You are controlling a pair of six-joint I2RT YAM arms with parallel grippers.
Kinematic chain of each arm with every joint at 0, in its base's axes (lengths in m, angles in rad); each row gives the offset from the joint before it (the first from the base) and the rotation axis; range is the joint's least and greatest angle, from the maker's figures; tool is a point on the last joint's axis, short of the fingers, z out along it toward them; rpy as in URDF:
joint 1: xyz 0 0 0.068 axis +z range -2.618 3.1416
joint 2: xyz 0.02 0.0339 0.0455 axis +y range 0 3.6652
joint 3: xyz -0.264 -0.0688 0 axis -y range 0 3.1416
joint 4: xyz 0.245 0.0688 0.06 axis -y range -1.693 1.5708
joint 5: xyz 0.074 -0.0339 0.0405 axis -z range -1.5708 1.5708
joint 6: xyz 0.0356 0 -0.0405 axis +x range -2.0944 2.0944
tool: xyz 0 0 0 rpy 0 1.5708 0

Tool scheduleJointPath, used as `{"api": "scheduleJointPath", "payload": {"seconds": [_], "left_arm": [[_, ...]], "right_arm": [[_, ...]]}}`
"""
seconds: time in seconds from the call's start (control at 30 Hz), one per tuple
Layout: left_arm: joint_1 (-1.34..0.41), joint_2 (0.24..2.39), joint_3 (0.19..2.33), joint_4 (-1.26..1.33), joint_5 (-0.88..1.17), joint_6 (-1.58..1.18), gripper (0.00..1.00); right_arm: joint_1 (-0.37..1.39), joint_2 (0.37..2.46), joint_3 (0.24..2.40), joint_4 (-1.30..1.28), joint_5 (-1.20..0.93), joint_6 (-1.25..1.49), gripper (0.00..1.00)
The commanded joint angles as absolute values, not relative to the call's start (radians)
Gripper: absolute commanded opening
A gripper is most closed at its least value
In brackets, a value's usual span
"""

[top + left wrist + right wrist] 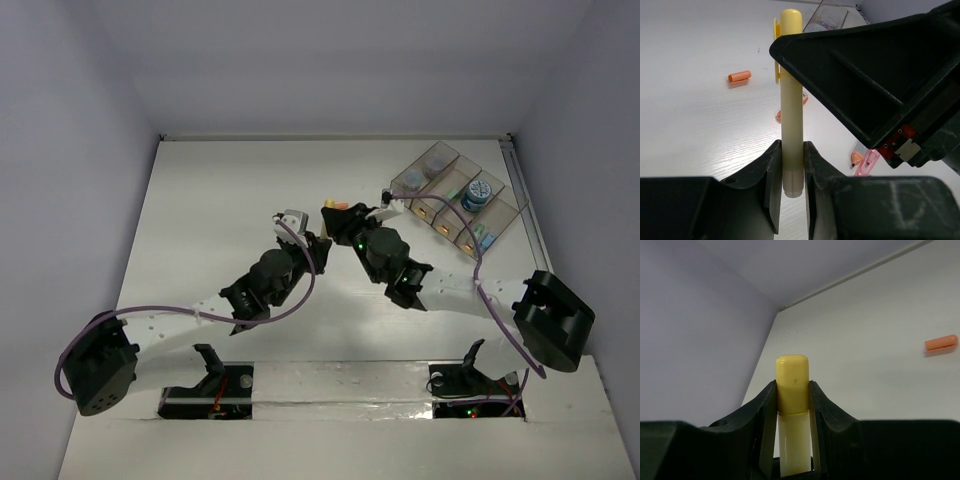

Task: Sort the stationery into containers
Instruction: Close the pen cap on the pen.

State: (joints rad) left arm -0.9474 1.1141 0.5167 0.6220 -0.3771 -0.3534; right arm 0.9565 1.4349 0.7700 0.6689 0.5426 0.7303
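Note:
A pale yellow stick (791,110) with a brighter yellow cap (792,382) is held by both grippers at once. My left gripper (792,152) is shut on its lower end. My right gripper (792,390) is shut on its capped end and shows as a black block (865,70) in the left wrist view. In the top view the two grippers, left (312,240) and right (338,222), meet at the table's middle and partly hide the stick. The containers (455,198) stand at the back right, with rolls and small pieces inside.
An orange stub (739,76) lies on the white table, also in the right wrist view (941,342). A pink piece (867,162) and an orange tip (856,159) lie under the right gripper. Small orange pieces (341,205) sit beside the grippers. Grey walls surround the table.

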Motion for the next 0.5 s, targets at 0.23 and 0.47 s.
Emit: {"api": "scheduleJointPath", "payload": {"seconds": [0.23, 0.47], "left_arm": [[-0.934, 1.012, 0.635, 0.818, -0.414, -0.328, 0.00], [-0.934, 0.960, 0.718, 0.772, -0.391, -0.282, 0.00]], "right_arm": [[1.078, 1.453, 0.724, 0.496, 0.497, 0.722, 0.00], [1.117, 1.460, 0.703, 0.436, 0.541, 0.744, 0.00]]}}
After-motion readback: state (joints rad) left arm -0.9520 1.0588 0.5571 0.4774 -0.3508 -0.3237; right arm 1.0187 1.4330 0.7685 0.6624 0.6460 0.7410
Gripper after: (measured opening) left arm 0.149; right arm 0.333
